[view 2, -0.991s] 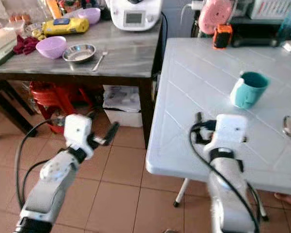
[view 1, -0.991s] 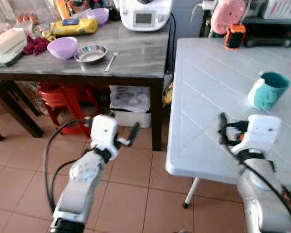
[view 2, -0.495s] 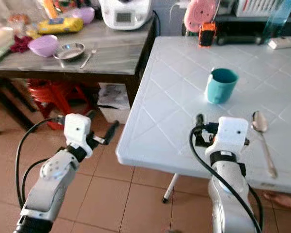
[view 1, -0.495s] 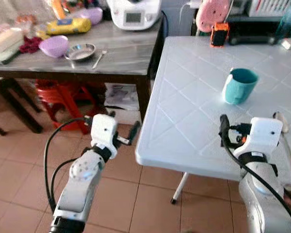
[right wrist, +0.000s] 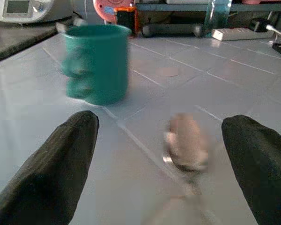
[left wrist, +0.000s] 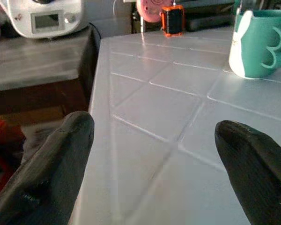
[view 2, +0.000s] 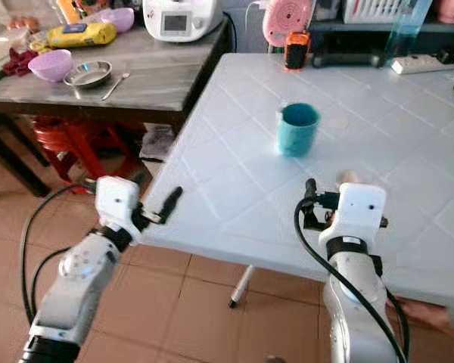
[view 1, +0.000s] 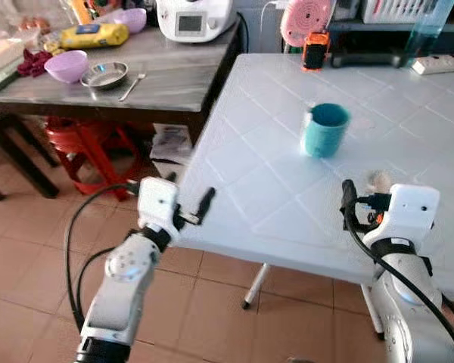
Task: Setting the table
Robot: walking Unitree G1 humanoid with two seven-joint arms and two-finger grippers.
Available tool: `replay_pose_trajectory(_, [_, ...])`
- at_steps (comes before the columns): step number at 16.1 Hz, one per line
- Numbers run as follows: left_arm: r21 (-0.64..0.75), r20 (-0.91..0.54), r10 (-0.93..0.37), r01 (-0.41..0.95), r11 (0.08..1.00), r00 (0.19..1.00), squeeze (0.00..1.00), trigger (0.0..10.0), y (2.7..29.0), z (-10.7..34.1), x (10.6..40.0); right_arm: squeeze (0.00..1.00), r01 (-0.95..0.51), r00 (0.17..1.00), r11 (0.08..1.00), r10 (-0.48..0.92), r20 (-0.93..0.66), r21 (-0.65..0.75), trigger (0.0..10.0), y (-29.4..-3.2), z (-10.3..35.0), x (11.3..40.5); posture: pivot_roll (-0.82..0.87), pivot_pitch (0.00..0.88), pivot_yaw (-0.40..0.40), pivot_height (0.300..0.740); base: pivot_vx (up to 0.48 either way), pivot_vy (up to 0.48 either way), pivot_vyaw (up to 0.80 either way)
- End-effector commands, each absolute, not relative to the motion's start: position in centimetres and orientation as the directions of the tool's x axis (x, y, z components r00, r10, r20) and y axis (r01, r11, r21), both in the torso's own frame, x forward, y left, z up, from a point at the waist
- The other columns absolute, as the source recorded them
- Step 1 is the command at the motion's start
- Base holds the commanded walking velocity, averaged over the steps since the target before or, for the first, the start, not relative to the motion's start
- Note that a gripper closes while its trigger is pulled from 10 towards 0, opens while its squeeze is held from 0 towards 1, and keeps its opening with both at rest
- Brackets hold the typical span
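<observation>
A teal mug (view 1: 324,129) stands upright near the middle of the white plastic table (view 1: 242,174). A metal spoon (right wrist: 185,145) lies on the table just past my right gripper (view 1: 346,198), with the mug farther on and to the left. That gripper hovers over the table's near edge, open and holding nothing. At the table's near left corner my left gripper (view 1: 204,204) is also open and empty, its fingers (left wrist: 51,168) spread wide over the tabletop. A purple bowl (view 1: 66,65), a steel bowl (view 1: 105,74) and a fork (view 1: 132,85) sit on the grey table (view 1: 174,76) at the left.
A white kitchen appliance (view 1: 189,17) and a yellow packet (view 1: 94,35) stand at the back of the grey table. Red stools (view 1: 91,147) sit under it. A pink fan (view 1: 304,13), an orange-black device (view 1: 313,53) and a power strip (view 1: 439,64) line the white table's far edge.
The camera has swung right and come closer, so the white table and mug now sit before me and the spoon has shifted toward the middle of my view. Both grippers stay open.
</observation>
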State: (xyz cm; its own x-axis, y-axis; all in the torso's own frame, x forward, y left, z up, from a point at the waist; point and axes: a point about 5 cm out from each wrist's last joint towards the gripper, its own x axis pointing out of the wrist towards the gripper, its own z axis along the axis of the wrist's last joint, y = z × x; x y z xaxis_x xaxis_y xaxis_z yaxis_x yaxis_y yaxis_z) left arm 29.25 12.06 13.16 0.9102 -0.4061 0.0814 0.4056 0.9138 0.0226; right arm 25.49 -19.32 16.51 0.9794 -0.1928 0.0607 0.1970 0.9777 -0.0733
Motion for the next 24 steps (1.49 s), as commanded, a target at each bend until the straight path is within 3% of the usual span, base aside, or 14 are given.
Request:
replay_pose_trajectory(1, [0.019, 0.080, -0.439, 0.439, 0.898, 0.895, 0.00, 10.0, 11.6, 13.2, 29.1, 0.00, 0.201, 0.979, 0.978, -0.198, 0.044, -0.061, 10.0, -19.3, 16.4, 25.4, -0.19, 0.129, 0.112, 0.740, 0.000, 0.000, 0.00])
replay_pose_trajectory(6, [-0.010, 0.090, -0.516, 0.519, 0.854, 0.852, 0.00, 10.0, 11.5, 13.3, 28.6, 0.00, 0.214, 0.977, 0.976, -0.214, -0.002, -0.040, 10.0, -19.5, 15.6, 25.3, -0.18, 0.141, 0.115, 0.740, 0.000, 0.000, 0.00])
replay_pose_trajectory(10, [-0.047, 0.128, -0.717, 0.727, 0.685, 0.685, 0.00, 10.0, 10.6, 13.7, 26.5, 0.00, 0.185, 0.979, 0.983, -0.185, -0.081, -0.004, 10.0, -18.9, 14.2, 25.7, -0.18, 0.149, 0.116, 0.740, 0.000, 0.000, 0.00])
replay_pose_trajectory(13, [-0.030, 0.110, -0.771, 0.777, 0.628, 0.627, 0.00, 10.0, 10.4, 13.5, 26.0, 0.00, 0.175, 0.979, 0.984, -0.172, -0.112, 0.013, 10.0, -18.5, 13.6, 25.8, -0.18, 0.152, 0.117, 0.740, 0.000, 0.000, 0.00])
replay_pose_trajectory(20, [-0.026, 0.103, -0.786, 0.791, 0.611, 0.610, 0.00, 10.0, 10.4, 13.4, 25.7, 0.00, 0.164, 0.968, 0.985, -0.152, -0.199, 0.048, 10.0, -18.5, 12.4, 25.3, -0.18, 0.158, 0.113, 0.740, 0.000, 0.000, 0.00])
replay_pose_trajectory(21, [-0.029, 0.102, -0.788, 0.794, 0.607, 0.607, 0.00, 10.0, 10.4, 13.4, 25.7, 0.00, 0.169, 0.960, 0.985, -0.154, -0.236, 0.043, 6.8, -18.6, 11.7, 25.0, -0.18, 0.158, 0.113, 0.740, 0.000, 0.000, 0.00])
replay_pose_trajectory(22, [-0.030, 0.104, -0.791, 0.796, 0.604, 0.603, 0.00, 10.0, 10.3, 13.4, 25.7, 0.00, 0.160, 0.956, 0.986, -0.142, -0.257, 0.050, 2.8, -18.7, 11.3, 24.9, -0.18, 0.163, 0.113, 0.740, 0.000, 0.000, 0.00])
replay_pose_trajectory(23, [-0.029, 0.108, -0.795, 0.801, 0.598, 0.597, 0.00, 10.0, 10.2, 13.4, 25.7, 0.00, 0.156, 0.952, 0.986, -0.136, -0.274, 0.051, 0.2, -18.7, 11.2, 24.8, -0.18, 0.164, 0.113, 0.740, 0.000, 0.000, 0.00])
replay_pose_trajectory(24, [-0.028, 0.110, -0.796, 0.803, 0.596, 0.595, 0.00, 10.0, 10.2, 13.4, 25.7, 0.00, 0.154, 0.951, 0.987, -0.135, -0.279, 0.046, 0.2, -18.7, 11.2, 24.8, -0.18, 0.164, 0.113, 0.740, 0.000, 0.000, 0.00])
